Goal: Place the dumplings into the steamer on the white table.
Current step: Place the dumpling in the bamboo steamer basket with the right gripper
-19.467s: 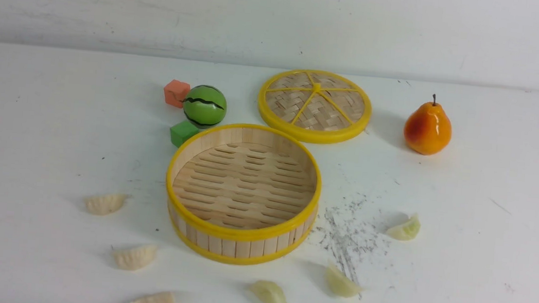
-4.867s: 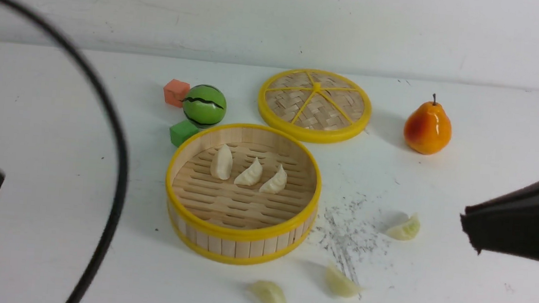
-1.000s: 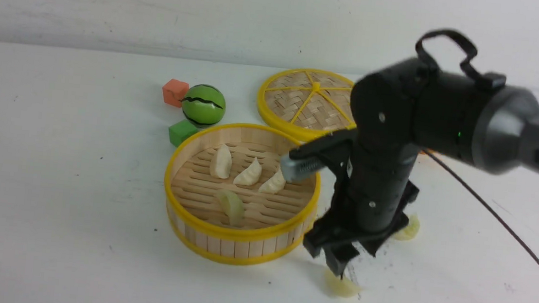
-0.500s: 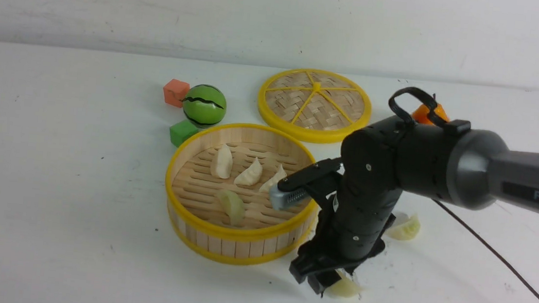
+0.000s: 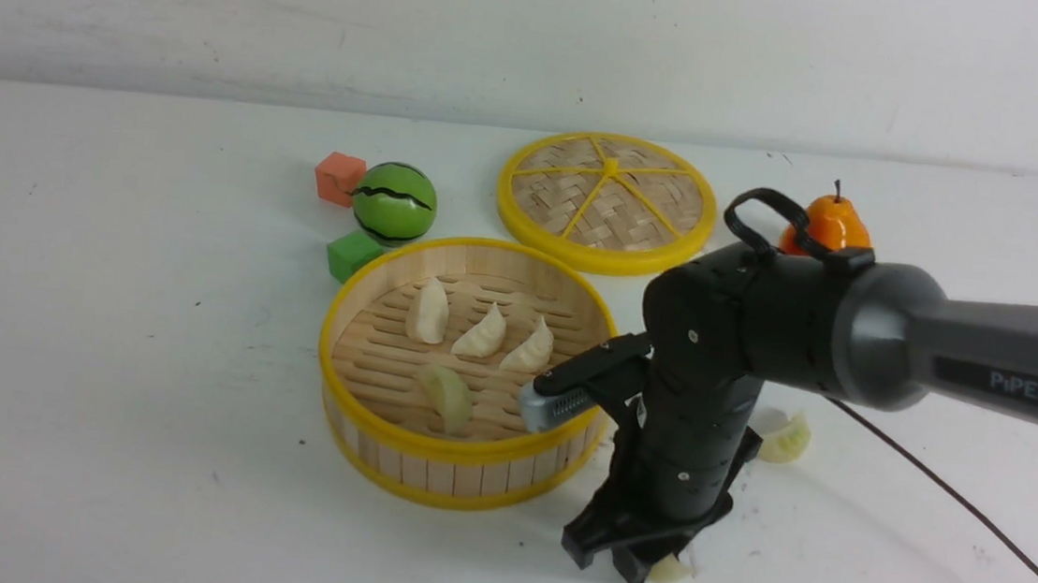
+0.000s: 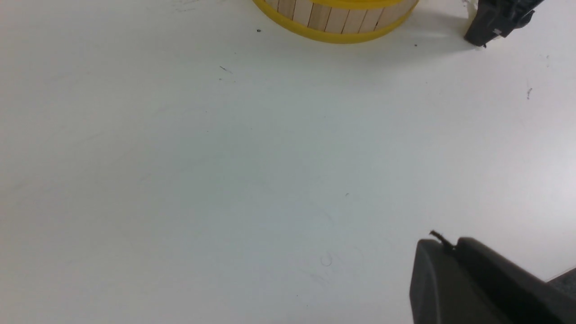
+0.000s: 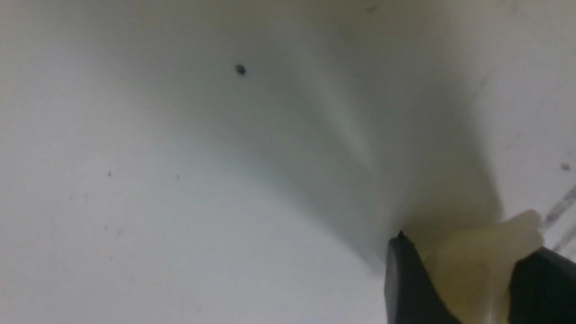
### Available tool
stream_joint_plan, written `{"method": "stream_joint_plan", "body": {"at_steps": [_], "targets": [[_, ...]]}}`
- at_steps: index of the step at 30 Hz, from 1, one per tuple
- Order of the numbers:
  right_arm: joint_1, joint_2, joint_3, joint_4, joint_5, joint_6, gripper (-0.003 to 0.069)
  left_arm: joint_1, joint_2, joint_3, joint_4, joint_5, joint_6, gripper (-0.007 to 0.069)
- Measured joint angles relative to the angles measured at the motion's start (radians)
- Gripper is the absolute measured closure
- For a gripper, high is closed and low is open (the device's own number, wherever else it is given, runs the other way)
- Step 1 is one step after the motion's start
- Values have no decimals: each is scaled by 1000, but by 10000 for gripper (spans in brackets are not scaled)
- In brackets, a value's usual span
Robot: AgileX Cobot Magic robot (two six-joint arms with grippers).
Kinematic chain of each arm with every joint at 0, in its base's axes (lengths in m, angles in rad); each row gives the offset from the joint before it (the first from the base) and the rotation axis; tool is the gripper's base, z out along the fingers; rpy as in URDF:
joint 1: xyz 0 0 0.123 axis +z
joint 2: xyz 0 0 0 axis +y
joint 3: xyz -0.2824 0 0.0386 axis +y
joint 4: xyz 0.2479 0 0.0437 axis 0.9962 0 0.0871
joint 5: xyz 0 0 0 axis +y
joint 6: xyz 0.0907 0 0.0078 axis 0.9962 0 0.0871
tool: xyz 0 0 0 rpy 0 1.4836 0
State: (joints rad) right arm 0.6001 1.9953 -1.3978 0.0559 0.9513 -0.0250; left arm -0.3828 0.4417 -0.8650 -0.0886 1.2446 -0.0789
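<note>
With twelve o'clock pointing away from the robot, the step in hand is the pick-up of the fifth dumpling. The right arm reaches down at about five o'clock of the steamer, just beside its wall. Its jaws are pinching a pale green dumpling down at the level of the bench. In the right wrist view the dumpling fills the gap between the two black fingers, and one tip pokes out past them.

The left jaws show only as a dark corner in the left wrist view, hanging over bare bench at about seven o'clock of the steamer. They are pressed together and hold nothing.

Four dumplings lie inside the steamer: three cream ones in a row toward twelve o'clock and a green one near six. The last dumpling lies on the bench at three o'clock of the steamer, partly hidden behind the arm.

The next move probably calls for a straight lift high enough to clear the yellow rim. Then comes a short carry toward ten o'clock and a release among the other dumplings near the middle of the steamer.

The pinched dumpling is a small crescent, smooth and waxy, yellowish green, and looks firm enough to keep its shape in the grip.
</note>
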Motion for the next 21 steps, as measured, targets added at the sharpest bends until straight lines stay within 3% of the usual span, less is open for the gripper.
{"method": "stream_joint_plan", "body": {"at_steps": [9,14,21], "targets": [[0,-64,-283,28,83,0,401,0,0,0,3,0,3,585],[0,26,-472,57,94,37,401,0,0,0,4,0,3,583],[0,176,-565,81,54,91,402,0,0,0,4,0,3,575]]}}
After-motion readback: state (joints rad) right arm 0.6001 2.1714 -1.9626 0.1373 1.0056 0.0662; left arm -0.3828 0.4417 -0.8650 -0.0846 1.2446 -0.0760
